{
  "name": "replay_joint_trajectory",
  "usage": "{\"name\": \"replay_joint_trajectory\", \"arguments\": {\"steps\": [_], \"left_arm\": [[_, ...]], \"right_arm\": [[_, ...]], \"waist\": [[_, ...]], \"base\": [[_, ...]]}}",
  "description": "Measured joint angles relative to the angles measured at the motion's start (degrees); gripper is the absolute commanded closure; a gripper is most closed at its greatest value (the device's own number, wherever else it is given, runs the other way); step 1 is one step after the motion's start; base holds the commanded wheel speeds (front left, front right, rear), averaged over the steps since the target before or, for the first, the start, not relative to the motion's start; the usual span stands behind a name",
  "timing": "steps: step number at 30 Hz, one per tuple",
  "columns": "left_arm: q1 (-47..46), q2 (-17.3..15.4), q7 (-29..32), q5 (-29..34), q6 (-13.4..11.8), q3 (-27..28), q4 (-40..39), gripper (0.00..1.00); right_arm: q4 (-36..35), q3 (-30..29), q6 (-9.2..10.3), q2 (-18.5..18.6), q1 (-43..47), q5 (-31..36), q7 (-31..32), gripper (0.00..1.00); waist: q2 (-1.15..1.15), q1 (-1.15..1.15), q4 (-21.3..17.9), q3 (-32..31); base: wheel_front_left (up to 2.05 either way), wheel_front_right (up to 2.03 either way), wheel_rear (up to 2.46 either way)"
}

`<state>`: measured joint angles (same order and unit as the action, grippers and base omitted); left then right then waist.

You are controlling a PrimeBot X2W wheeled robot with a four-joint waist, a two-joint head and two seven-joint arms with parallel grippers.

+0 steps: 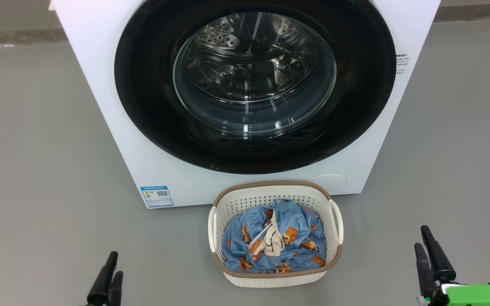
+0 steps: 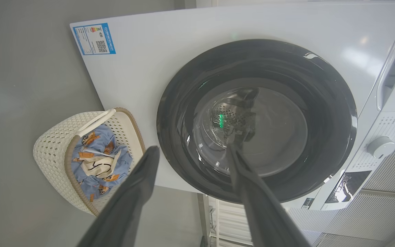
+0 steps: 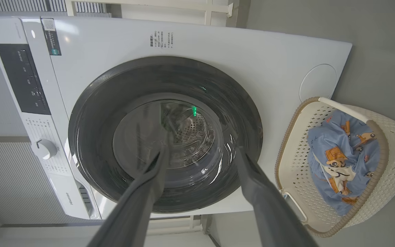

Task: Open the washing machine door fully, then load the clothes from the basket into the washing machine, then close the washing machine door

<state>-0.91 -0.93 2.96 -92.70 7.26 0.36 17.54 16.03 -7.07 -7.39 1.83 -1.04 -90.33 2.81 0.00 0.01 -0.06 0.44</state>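
The white washing machine [image 1: 100, 85] stands ahead of me, and its round door [image 1: 151, 106] with the glossy black rim lies flat against the front, the steel drum showing through the glass. On the floor before it sits the cream basket [image 1: 245, 202], holding the light blue clothes [image 1: 296, 225] with orange prints. My left gripper [image 1: 115, 263] hangs low at the left and my right gripper [image 1: 420, 236] low at the right, both open, empty and apart from the basket. The left wrist view looks between open fingers [image 2: 193, 148] at the door [image 2: 321, 103]. So does the right [image 3: 202, 151].
Grey floor [image 1: 36, 170] spreads on both sides of the machine and around the basket. A blue label sticker [image 1: 156, 196] marks the machine's lower left corner, and a round cover [image 1: 330, 180] the lower right. The control panel with its knob [image 3: 43, 148] is at the machine's top.
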Motion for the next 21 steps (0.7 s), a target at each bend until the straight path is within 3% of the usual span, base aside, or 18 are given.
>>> {"name": "replay_joint_trajectory", "arguments": {"steps": [10, 21], "left_arm": [[-0.01, -0.33, -1.62, 3.92, 0.0, -1.46, -0.13, 0.0], [-0.01, -1.38, -3.57, 12.41, 0.0, -2.16, -0.47, 0.0]], "right_arm": [[-1.99, 0.27, 0.0, 0.02, 0.11, 8.16, -1.51, 0.0], [-4.32, 0.47, 0.0, 0.05, 1.11, 20.04, -3.5, 0.0]], "waist": [[0.0, 0.0, 0.04, -0.04], [0.0, 0.0, -0.1, -0.28]], "base": [[0.0, 0.0, 0.0], [0.0, 0.0, 0.0]]}}
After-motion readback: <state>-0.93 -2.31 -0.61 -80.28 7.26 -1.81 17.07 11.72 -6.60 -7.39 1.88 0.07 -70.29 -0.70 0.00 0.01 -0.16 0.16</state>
